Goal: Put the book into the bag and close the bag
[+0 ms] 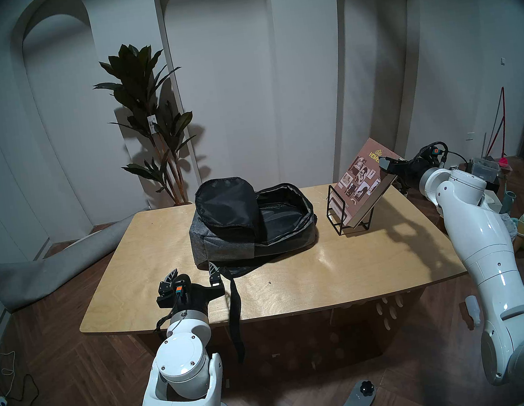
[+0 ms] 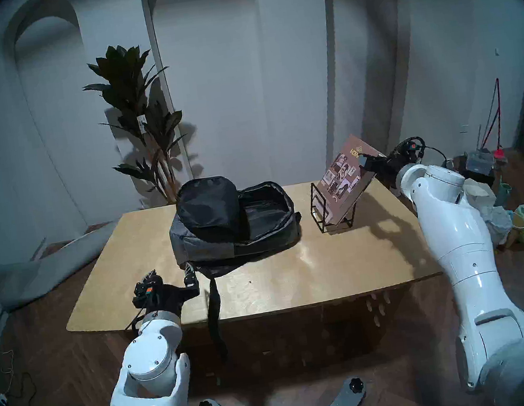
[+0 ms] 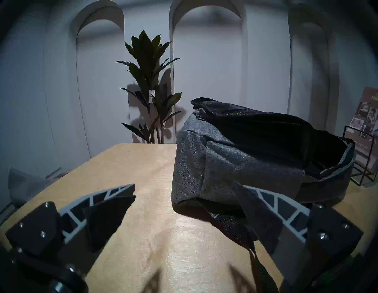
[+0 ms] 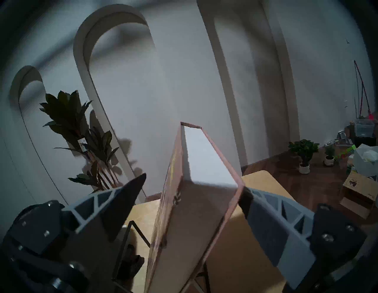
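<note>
Nearest the robot, at the table's (image 1: 297, 279) front edge, the left gripper (image 1: 193, 271) hovers low over the wood with its two fingers spread wide and nothing between them. Its right finger (image 3: 272, 206) sits just in front of the bag's near corner, and a long black strap (image 1: 235, 310) trails from under the bag, over the table edge and down toward the floor.

Farther back, at the middle of the table, lies the bag (image 1: 226, 245), a dark grey backpack. Its main compartment is unzipped, the black-lined flap (image 1: 226, 205) is folded up and over toward the left, and the open cavity faces up and to the right.

Right of the bag, clear of it, a black wire stand (image 1: 339, 217) holds the book (image 1: 359, 184). The book leans back to the right in the stand, its brown cover with photos and gold lettering facing up and left, its lower edge resting in the wire frame.

At the book's upper right corner, the right gripper (image 4: 192, 184) is open wide and straddles the pale page edges. One finger (image 4: 263, 212) touches or nearly touches the back cover; the other finger (image 4: 124, 196) stands clear of the front cover, so the book is not clamped.

Behind the table, a tall leafy plant (image 1: 149, 113) stands against the arched white wall.
</note>
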